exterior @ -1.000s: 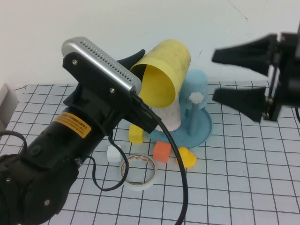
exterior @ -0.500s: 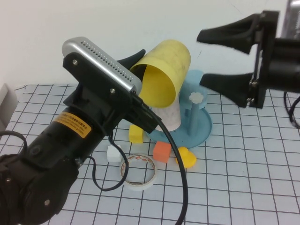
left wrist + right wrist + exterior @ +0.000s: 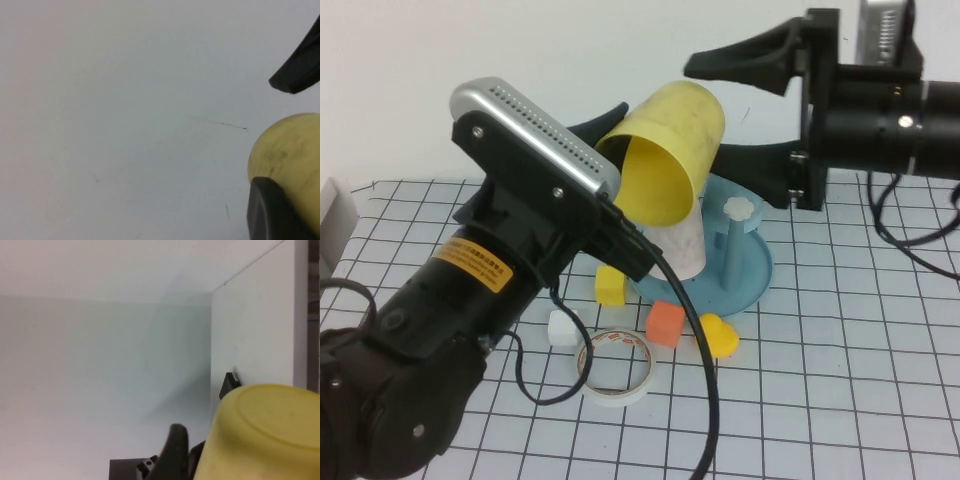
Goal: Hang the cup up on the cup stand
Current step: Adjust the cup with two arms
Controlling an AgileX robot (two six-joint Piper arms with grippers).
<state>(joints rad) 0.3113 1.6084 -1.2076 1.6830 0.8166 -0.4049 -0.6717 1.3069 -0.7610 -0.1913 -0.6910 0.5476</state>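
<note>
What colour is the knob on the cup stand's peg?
White, flower-shaped knob atop the teal-blue cup stand; the high view shows it best.

Plain white wall (image 3: 470, 50), white tabletop (image 3: 840, 380) with black grid lines

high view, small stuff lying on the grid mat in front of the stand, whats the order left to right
white block → roll of tape → orange block → yellow duck. Above them, the left gripper holds the yellow cup tilted over the cup stand; the right gripper hovers open beside the cup.
</note>
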